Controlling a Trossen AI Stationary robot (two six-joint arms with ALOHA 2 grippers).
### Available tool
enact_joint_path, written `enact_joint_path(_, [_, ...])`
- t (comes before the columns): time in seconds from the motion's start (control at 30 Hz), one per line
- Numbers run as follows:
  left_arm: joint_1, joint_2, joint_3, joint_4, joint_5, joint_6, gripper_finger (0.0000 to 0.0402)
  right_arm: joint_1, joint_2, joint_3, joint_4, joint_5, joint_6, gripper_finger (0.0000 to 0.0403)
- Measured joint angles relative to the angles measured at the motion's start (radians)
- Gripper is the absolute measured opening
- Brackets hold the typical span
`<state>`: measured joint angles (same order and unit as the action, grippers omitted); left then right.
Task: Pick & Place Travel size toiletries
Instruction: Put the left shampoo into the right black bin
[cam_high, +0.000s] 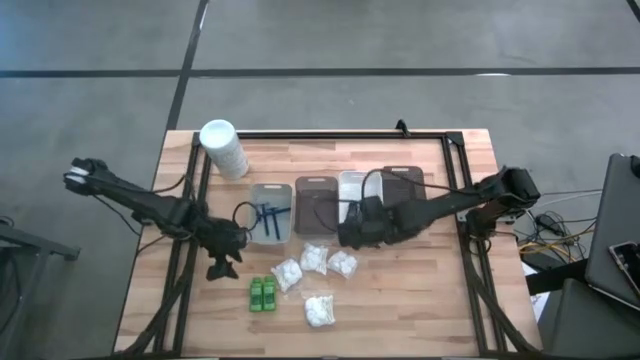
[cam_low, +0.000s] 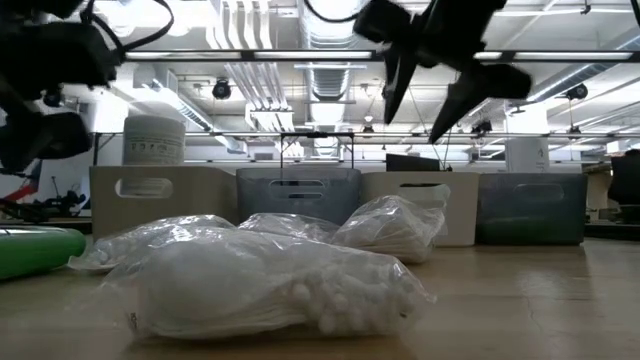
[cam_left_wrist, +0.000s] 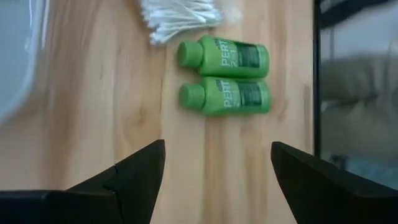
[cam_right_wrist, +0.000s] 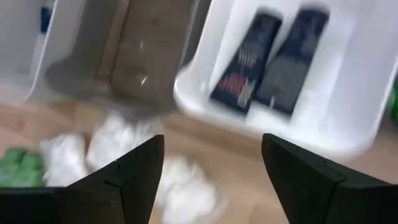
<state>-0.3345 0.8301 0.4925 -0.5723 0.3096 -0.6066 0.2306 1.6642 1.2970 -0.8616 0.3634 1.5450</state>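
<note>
Ahead of the right gripper (cam_right_wrist: 211, 180), jaws spread and empty, two short black tubes (cam_right_wrist: 267, 59) lie side by side in the white rectangular tray (cam_right_wrist: 348, 118). Left gripper (cam_left_wrist: 214, 180), jaws also spread, has two bright green little bottles (cam_left_wrist: 225, 76) just ahead on the wooden table (cam_left_wrist: 124, 106); white crinkly packets (cam_high: 322, 258) nearby.

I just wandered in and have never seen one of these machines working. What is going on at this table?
Two robot arms are sorting travel toiletries into trays. The right gripper hangs open and empty by the white tray, where two black tubes already lie. The left gripper is open too, poised near two green bottles on the wooden table. Several white packets are not yet sorted, and razors sit in the grey tray.
</note>
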Motion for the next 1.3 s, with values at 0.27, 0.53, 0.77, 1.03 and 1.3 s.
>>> enact_joint_path(0.27, [-0.207, 0.027, -0.034, 0.113, -0.32, -0.738, 0.0296, 0.115, 0.0, 0.026, -0.121, -0.001, 0.21, 0.0266])
enact_joint_path(0.53, [-0.451, 0.276, 0.064, 0.082, -0.494, -1.201, 0.0296, 0.196, 0.0, 0.024, -0.188, 0.04, 0.263, 0.029])
enact_joint_path(0.77, [-0.474, 0.593, 0.268, 0.031, -0.52, -1.321, 0.0296, 0.229, 0.0, 0.024, -0.197, 0.083, 0.228, 0.0314])
enact_joint_path(1.03, [-0.464, 0.829, 0.439, -0.102, -0.524, -1.391, 0.0296, 0.235, 0.0, 0.023, -0.228, 0.085, 0.145, 0.0338])
enact_joint_path(1.3, [-0.458, 0.883, 0.478, -0.154, -0.451, -1.34, 0.0273, 0.235, 0.0, 0.023, -0.235, 0.085, 0.097, 0.0356])
